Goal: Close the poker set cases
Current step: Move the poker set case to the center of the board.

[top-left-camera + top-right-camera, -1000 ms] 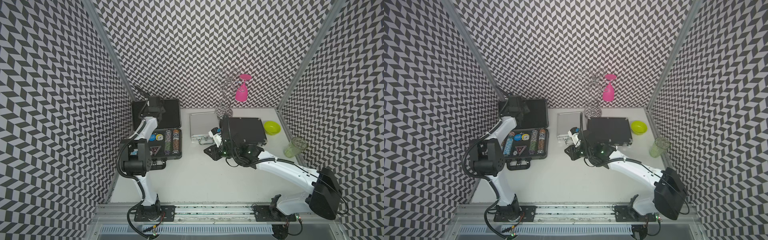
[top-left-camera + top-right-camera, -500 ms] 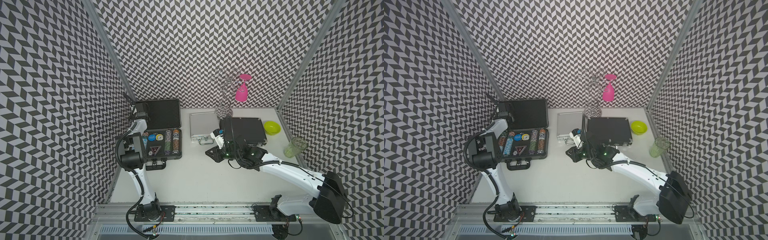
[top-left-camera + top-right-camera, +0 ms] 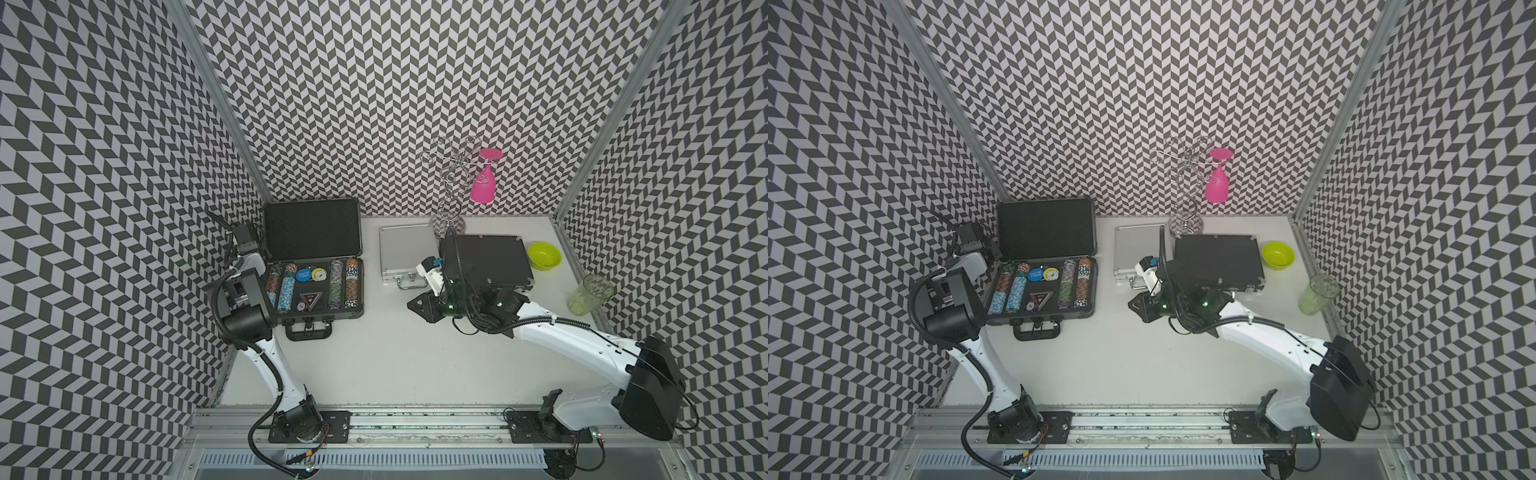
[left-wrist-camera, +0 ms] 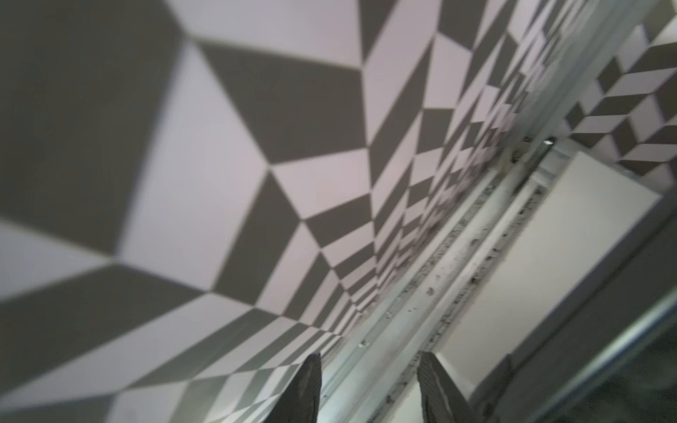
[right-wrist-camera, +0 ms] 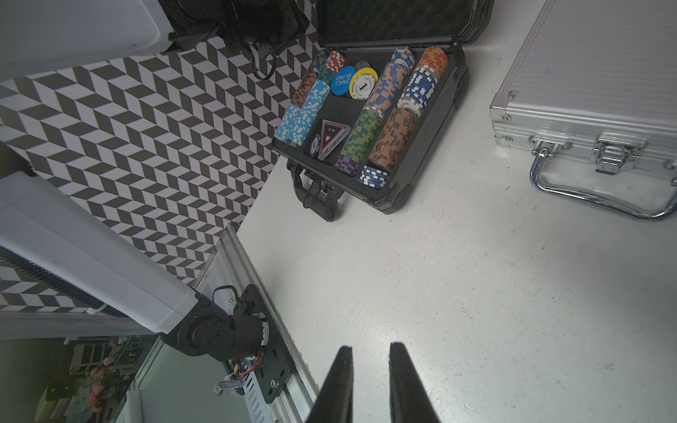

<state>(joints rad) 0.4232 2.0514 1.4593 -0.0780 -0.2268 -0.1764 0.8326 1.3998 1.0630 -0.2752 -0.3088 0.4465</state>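
The left gripper (image 4: 370, 360) has its jaws apart and holds nothing. It hangs in the narrow slot between the chevron side wall (image 3: 124, 208) and the open black case (image 3: 320, 319), which lies just to the gripper's right. That case has its long axis running across the desk (image 3: 395, 365), side to side. Its lid (image 3: 311, 226) stands upright at the far edge, and its handle (image 3: 308, 330) points toward the front rail (image 3: 415, 415). Rows of poker chips (image 5: 384, 110) lie in the tray, running front to back.

The right gripper (image 5: 372, 348) shows only a narrow gap between its fingers, with nothing in it. It hovers over bare white desk and points toward the open case, which sits well off to its left. Just behind this gripper lies the silver case (image 3: 403, 249), shut and flat, with its bail handle (image 3: 409, 282) facing the front. Behind it and to its right is a second black case (image 3: 490, 257), also flat with its lid down, latch side to the front, partly under the right arm.

A green bowl (image 3: 543, 254), a green tumbler (image 3: 590, 293) and a wire rack (image 3: 451, 183) carrying a pink glass (image 3: 483, 185) stand farther right and behind. The front half of the desk is open. The left gripper has the wall close on one side.
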